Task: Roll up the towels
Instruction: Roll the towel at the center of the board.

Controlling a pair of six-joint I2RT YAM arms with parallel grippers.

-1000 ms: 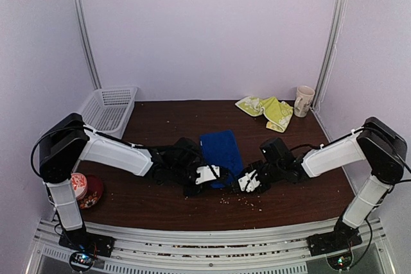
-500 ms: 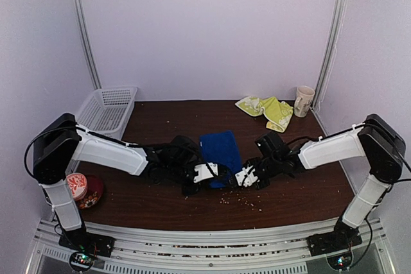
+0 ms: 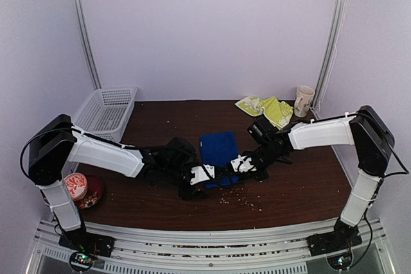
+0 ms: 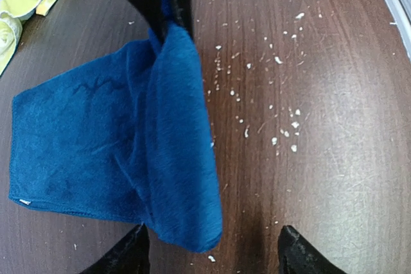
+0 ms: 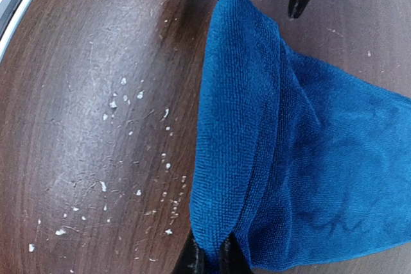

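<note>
The blue towel [image 3: 217, 145] lies mid-table with its near edge lifted and folded over itself [image 5: 244, 113]. My right gripper [image 3: 234, 167] is shut on one end of that folded edge [image 5: 212, 260]. At the fold's other end my left gripper [image 3: 207, 178] stands open, its fingertips [image 4: 136, 253] on either side of the towel's corner [image 4: 186, 222] without touching it. In the left wrist view the right gripper [image 4: 168, 11] pinches the far end of the fold. The yellow-green towel [image 3: 266, 110] lies crumpled at the back right, apart from both arms.
A cup [image 3: 304, 101] stands next to the yellow-green towel at the back right. A white basket [image 3: 106, 110] sits at the back left. A red and white object [image 3: 83, 187] lies near the left arm's base. Pale crumbs [image 3: 247, 200] dot the table in front of the blue towel.
My left gripper has opened and let go of the blue towel. My right gripper has shut on the towel's near edge.
</note>
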